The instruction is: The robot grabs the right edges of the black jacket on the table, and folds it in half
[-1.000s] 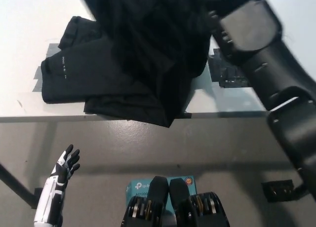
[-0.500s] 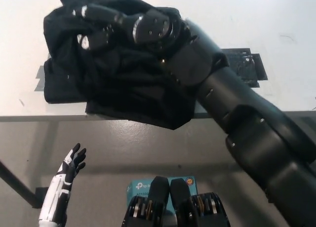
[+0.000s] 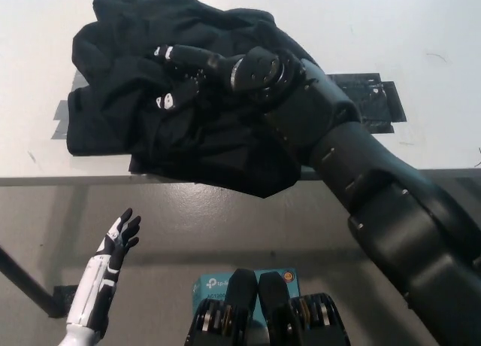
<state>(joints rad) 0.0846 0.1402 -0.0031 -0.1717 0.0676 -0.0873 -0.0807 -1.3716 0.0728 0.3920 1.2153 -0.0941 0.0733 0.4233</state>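
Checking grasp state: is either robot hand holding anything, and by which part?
The right hand holds nothing: it is over the black jacket, open. The left hand holds nothing, open below the table.

Jacket [image 3: 188,135] plain black, no pattern, tiny white mark near left edge; sits on white table [image 3: 391,30] w/ dark grey tape patches. Right hand [image 3: 192,71] black w/ pale fingertip pads, left hand [image 3: 119,241] white w/ black fingers. Floor [image 3: 248,218] grey.
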